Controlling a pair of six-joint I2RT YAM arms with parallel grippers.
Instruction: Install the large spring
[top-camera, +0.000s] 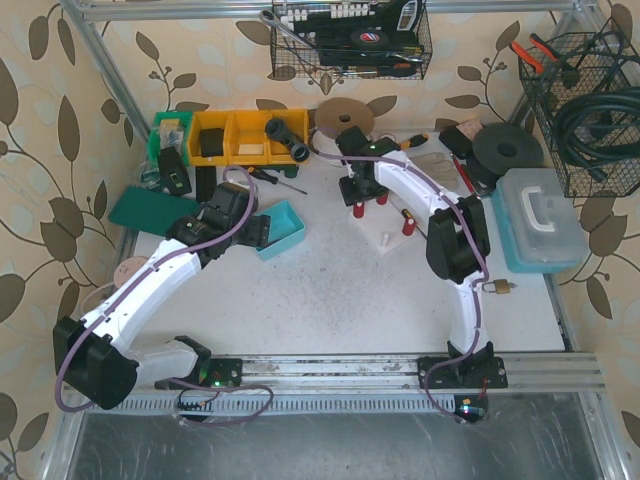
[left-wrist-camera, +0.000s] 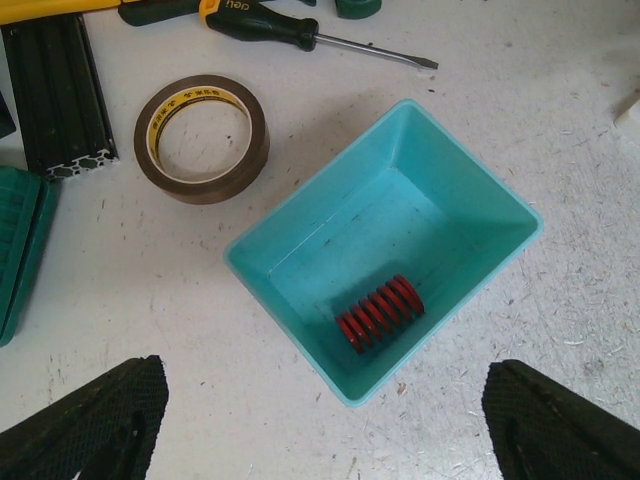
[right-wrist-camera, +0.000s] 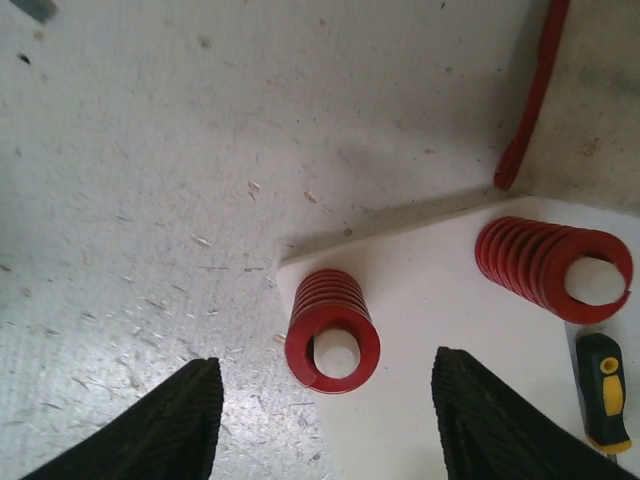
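Left tool (left-wrist-camera: 325, 400), spread wide, hovers over the red coiled metal spring (left-wrist-camera: 380, 313); I judge it stiff, so I'd grip across its coils.

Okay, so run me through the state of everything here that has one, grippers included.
teal bin: upright, holding one spring
loose spring: lying on its side in the bin
tape roll: flat on the table
near spring: standing on the white plate
far spring: standing on the plate
left gripper: open, over the teal bin
right gripper: open, over the near spring
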